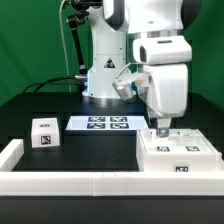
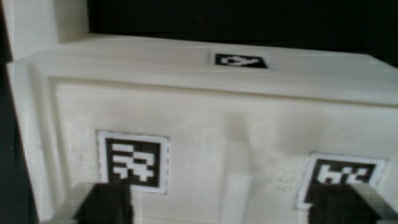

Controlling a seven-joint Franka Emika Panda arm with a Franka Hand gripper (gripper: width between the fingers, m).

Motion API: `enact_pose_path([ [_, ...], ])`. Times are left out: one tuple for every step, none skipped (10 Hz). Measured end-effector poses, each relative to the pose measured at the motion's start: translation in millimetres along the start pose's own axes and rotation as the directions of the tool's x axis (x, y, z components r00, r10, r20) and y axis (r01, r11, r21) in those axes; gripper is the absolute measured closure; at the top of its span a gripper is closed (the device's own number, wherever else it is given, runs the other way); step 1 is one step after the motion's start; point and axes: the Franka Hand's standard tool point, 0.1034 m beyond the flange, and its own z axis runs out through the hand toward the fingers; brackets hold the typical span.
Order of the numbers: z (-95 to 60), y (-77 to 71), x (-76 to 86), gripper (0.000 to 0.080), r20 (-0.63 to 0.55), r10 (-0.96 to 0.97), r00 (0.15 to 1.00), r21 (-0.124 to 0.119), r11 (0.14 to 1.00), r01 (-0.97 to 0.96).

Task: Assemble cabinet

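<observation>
Green backdrop, black table (image 1: 45, 105), pretty standard setup. White border rails (image 1: 60, 183) run along the front and the exterior view's left edge. My guess is they're there so parts can be shoved against them and squared up, which would explain why the cabinet box (image 1: 185, 158) sits tucked right into the front corner on the exterior view's right.

The gripper (image 1: 160, 128) points straight down over the box's far corner, the one nearest the marker board (image 1: 100, 123), with its tips at or just touching the top face. From the wrist view you're looking onto the tagged top of the box, and two dark fingers show, each beside a square tag (image 2: 134, 160). The jaws look spread a bit, but I honestly can't tell whether they're pinching a wall of the box, pressing on it, or just hanging there loose.

A small tagged block (image 1: 41, 133) sits well apart on the exterior view's left, near the other end of the marker board, nothing touching it. Looks like it's waiting its turn while the arm deals with the box.
</observation>
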Motion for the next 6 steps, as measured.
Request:
enact_pose_path([
  [-7.5, -11.8, -6.6, 0.0175, 0.008, 0.051, 0.999, -0.023, 0.998, -0.050],
  [-13.0, -23.2, -11.7, 0.0062, 0.011, 0.106, 0.994, -0.043, 0.993, -0.106],
  [-15.3, -35.3, -10.2, 0.0012, 0.007, 0.190, 0.982, -0.052, 0.981, -0.189],
  [-15.2, -45.0, -5.5, 0.0012, -0.004, 0.241, 0.970, -0.063, 0.968, -0.241],
  [-12.7, -54.0, 4.4, 0.0004, -0.034, 0.277, 0.960, -0.087, 0.956, -0.279],
  [-8.1, -65.4, 17.7, 0.0004, -0.058, 0.304, 0.951, -0.092, 0.947, -0.308],
])
